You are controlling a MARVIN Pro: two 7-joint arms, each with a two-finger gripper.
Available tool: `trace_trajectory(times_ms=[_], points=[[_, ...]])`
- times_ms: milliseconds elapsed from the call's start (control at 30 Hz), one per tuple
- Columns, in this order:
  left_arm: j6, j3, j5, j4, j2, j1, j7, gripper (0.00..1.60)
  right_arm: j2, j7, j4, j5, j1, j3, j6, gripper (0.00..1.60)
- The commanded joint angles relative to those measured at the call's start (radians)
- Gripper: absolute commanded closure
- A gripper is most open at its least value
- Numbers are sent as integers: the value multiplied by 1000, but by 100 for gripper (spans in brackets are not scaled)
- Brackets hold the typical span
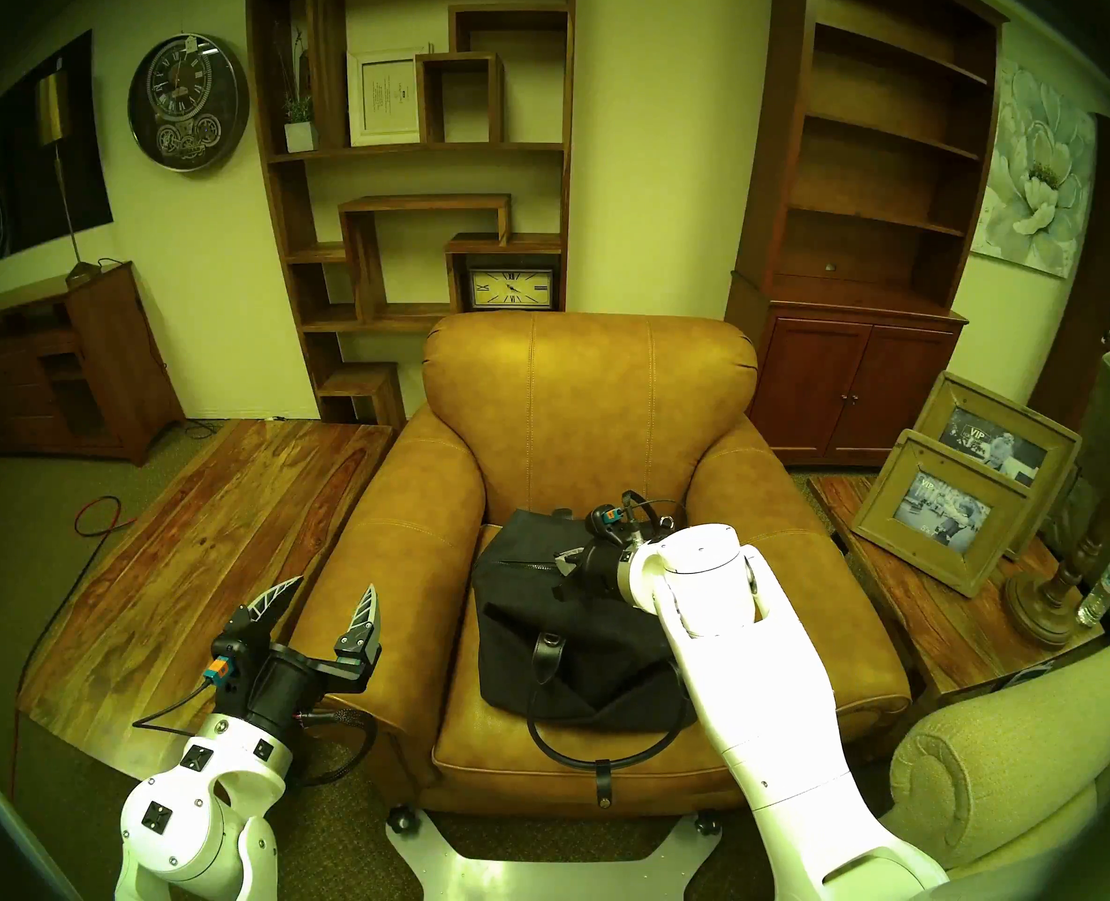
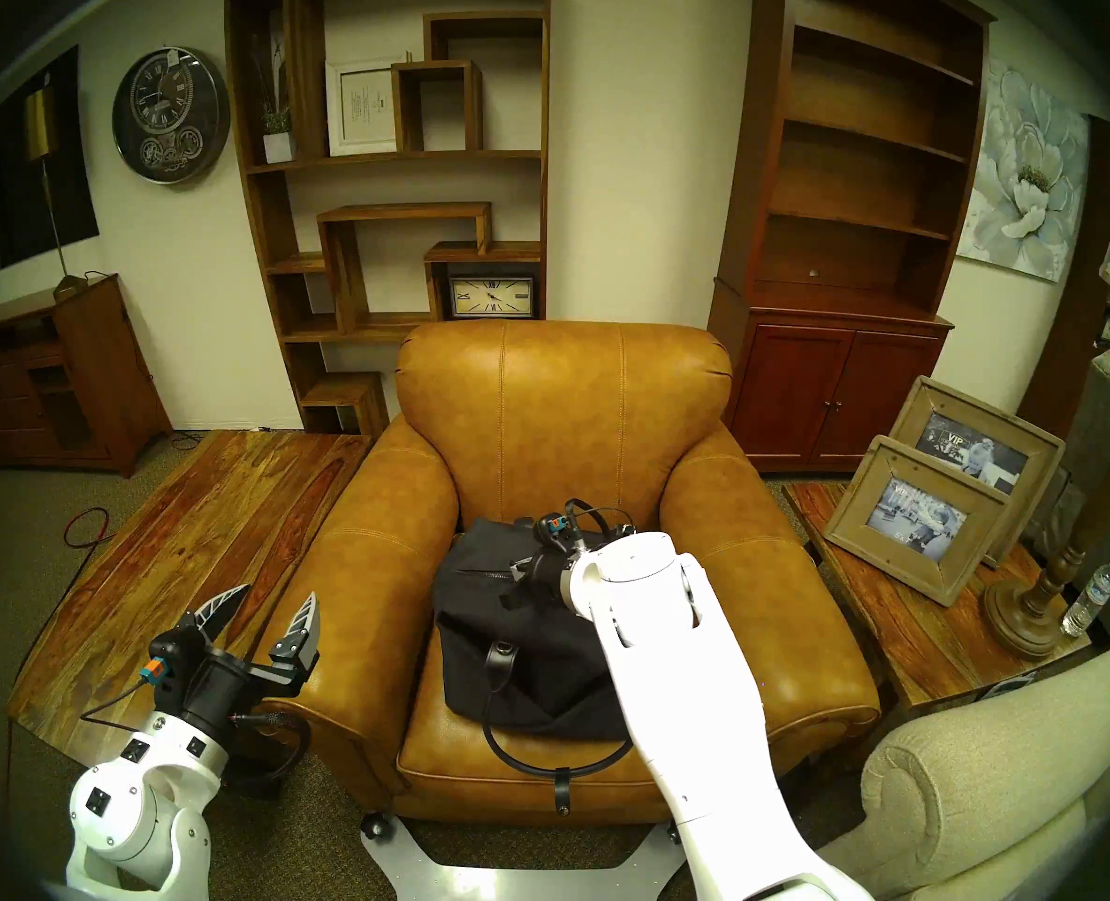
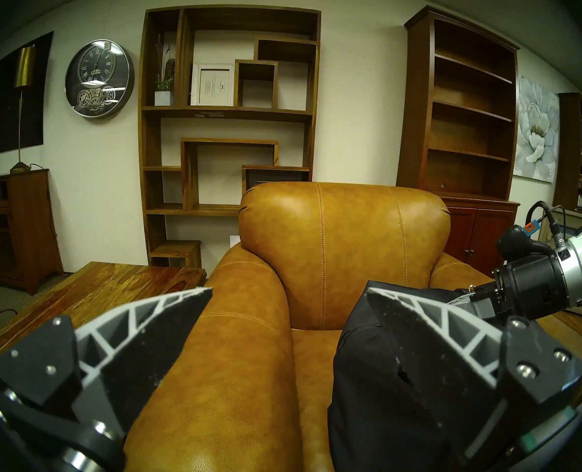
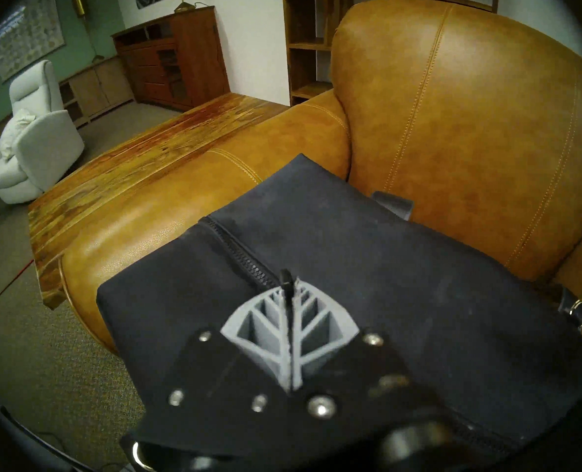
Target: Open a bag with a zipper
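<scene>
The black fabric bag (image 1: 539,626) lies on the seat of a tan leather armchair (image 1: 591,392). Its zipper (image 4: 238,256) runs across the top, and the teeth ahead of the fingers look closed. My right gripper (image 4: 288,284) is over the bag's top, shut on a black zipper pull tab (image 4: 285,278). It also shows in the head view (image 1: 562,558). A thin loop handle (image 1: 604,753) hangs over the seat's front, below a strap tab (image 1: 547,652). A small metal ring (image 4: 581,306) sits at the bag's right end. My left gripper (image 1: 335,587) is open and empty beside the chair's left armrest.
A low wooden table (image 1: 214,522) stands left of the armchair. A side table (image 1: 916,594) on the right holds picture frames (image 1: 949,509), a lamp base and a water bottle (image 1: 1105,587). A beige sofa arm (image 1: 1007,750) is at the near right. Shelves line the back wall.
</scene>
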Motion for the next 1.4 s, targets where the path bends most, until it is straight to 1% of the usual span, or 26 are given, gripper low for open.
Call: trace_trajectory(times_ms=[0,133,167,333,400,467,633,767,1000,1333,1367], points=[[-2,0,2,-22,1,-1,0,0,-59,-15,15,3,51,-69,5,160],[-2,0,2,-22,1,-1,0,0,-73,-23,26,6,70,-108,17,160],[-2,0,2,-22,1,-1,0,0,-73,-23,26,6,70,-108,17,160],[-2,0,2,-22,1,-1,0,0,-80,-33,34,10,86,-147,31,160],[-2,0,2,-22,0,-1,0,0,-81,-40,46,16,100,-174,39,160],[-2,0,2,-22,0,-1,0,0,-88,-42,52,13,102,-178,39,160],[-2,0,2,-22,0,-1,0,0,-95,-61,98,16,126,-219,41,160],[-2,0,2,-23,0,-1,0,0,-102,-81,144,11,145,-245,26,160],[-2,-1,2,-22,0,-1,-1,0,-123,-120,205,24,180,-262,-12,160],[-2,-1,2,-22,0,-1,-1,0,-148,-127,243,30,210,-271,-30,160],[-2,-1,2,-23,0,-1,-1,0,-144,-127,252,35,214,-281,-31,160]])
